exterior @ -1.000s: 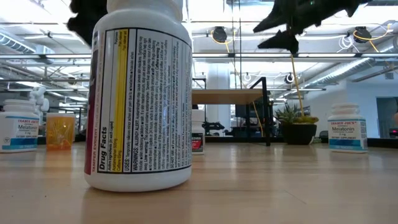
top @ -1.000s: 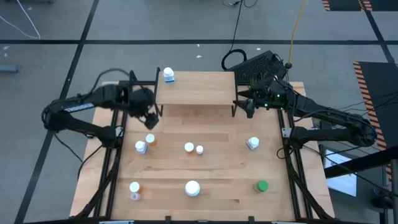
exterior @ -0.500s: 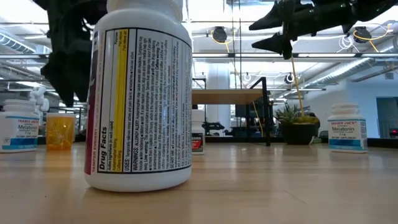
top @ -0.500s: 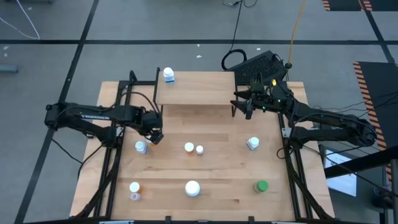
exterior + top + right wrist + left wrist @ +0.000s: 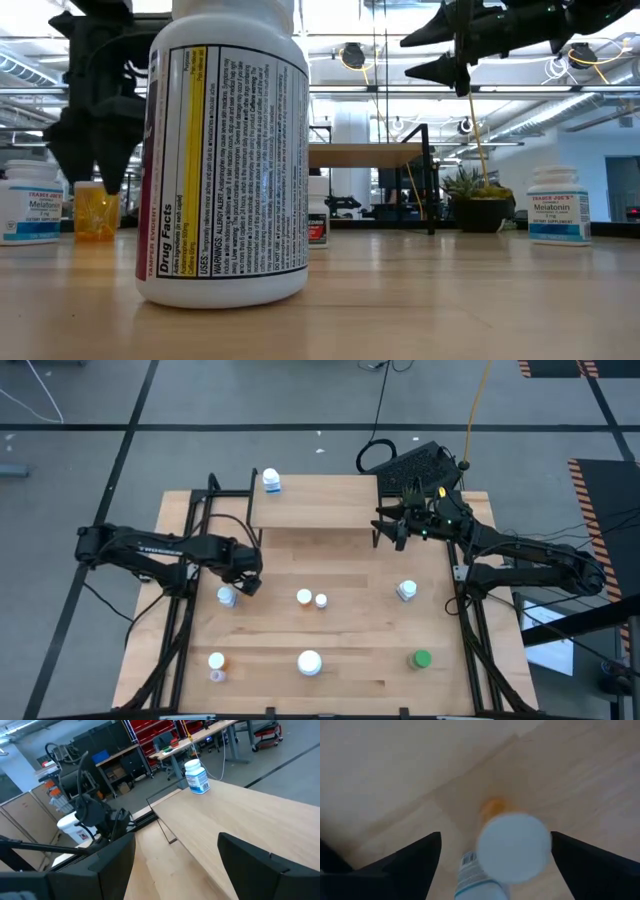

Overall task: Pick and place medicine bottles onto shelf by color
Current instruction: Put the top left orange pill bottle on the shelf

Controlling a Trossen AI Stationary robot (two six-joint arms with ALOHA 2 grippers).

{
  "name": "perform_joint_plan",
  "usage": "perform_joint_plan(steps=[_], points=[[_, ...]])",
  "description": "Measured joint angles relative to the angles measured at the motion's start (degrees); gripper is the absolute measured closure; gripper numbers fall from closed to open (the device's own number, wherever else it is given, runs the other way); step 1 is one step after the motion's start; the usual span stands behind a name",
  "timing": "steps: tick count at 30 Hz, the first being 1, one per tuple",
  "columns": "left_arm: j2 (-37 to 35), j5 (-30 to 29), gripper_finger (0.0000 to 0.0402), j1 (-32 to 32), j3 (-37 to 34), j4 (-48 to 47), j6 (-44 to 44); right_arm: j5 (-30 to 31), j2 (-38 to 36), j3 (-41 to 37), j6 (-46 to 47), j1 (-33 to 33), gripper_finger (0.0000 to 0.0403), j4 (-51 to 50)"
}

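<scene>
Left gripper [image 5: 247,577] hangs with its jaws apart over the orange bottle [image 5: 493,806] on the bench, beside a blue-white bottle [image 5: 226,596]; lower squarely, keeping the neighbour outside the jaws. Right gripper [image 5: 383,532] waits open beside the shelf [image 5: 315,501]

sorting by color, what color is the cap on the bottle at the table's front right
Green; the bottle shows best in the high view.

Overhead and table-level views (wrists close) share shelf [image 5: 313,501].
</scene>
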Motion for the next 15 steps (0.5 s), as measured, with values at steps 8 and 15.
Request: perform_joint_plan(steps=[8,15], points=[[0.2,0.9,0.0115,0.0,-0.5,2.5,-0.1,3.5,0.0,0.0,3.4,0.0,0.0124,0.5],[0.2,1.1,0.0185,0.0,-0.5,1.2,1.7,4.9,0.0,0.0,3.5,0.0,0.0124,4.1]])
